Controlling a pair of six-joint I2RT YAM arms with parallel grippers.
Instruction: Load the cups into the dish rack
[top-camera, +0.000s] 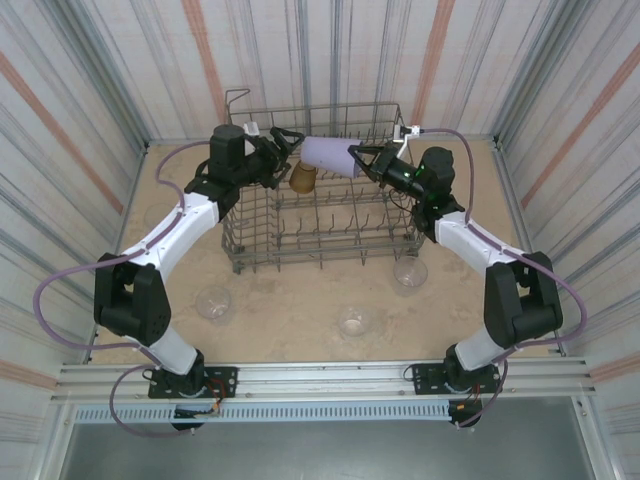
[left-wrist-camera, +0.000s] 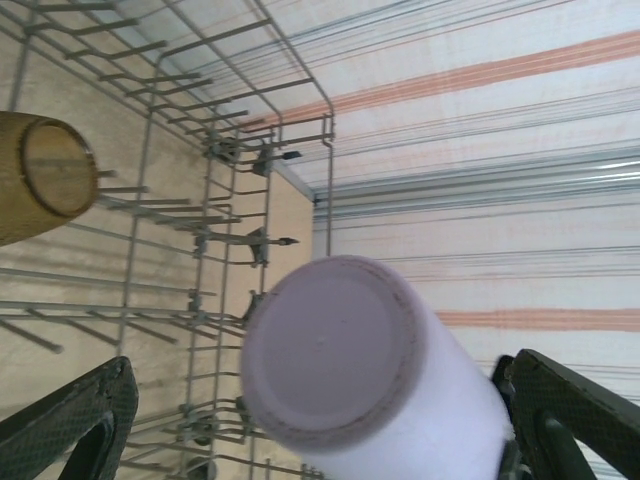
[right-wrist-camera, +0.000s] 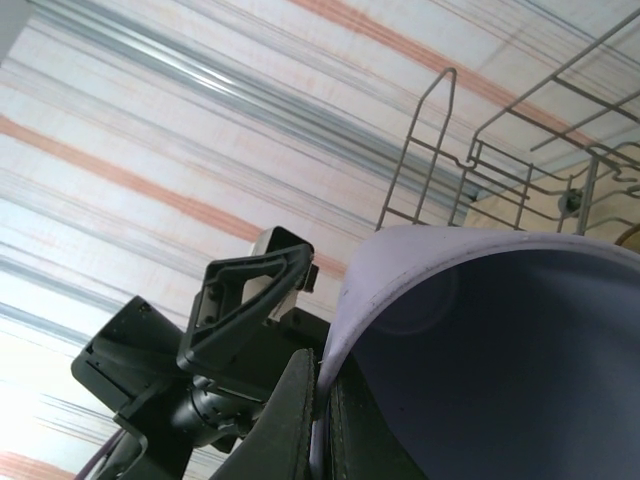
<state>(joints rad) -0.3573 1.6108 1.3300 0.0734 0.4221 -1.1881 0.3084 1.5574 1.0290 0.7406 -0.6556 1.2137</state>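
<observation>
The pale lavender cup (top-camera: 328, 155) hangs on its side above the grey wire dish rack (top-camera: 322, 108). My right gripper (top-camera: 360, 160) is shut on the cup's rim; in the right wrist view its fingers (right-wrist-camera: 300, 400) pinch the cup wall (right-wrist-camera: 400, 270). My left gripper (top-camera: 289, 145) is open at the cup's base (left-wrist-camera: 330, 350), one finger (left-wrist-camera: 75, 420) well clear on one side and the other close beside it. An amber-brown cup (top-camera: 303, 178) lies in the rack, also in the left wrist view (left-wrist-camera: 45, 175). Clear cups (top-camera: 213, 302) (top-camera: 357, 320) (top-camera: 410, 271) stand on the table.
The rack's upright tines (left-wrist-camera: 215, 235) and raised corner loop (right-wrist-camera: 430, 130) lie just beneath and behind the held cup. Striped walls (top-camera: 80, 120) close in the table on three sides. Open sandy tabletop (top-camera: 290, 300) lies between the rack and the arm bases.
</observation>
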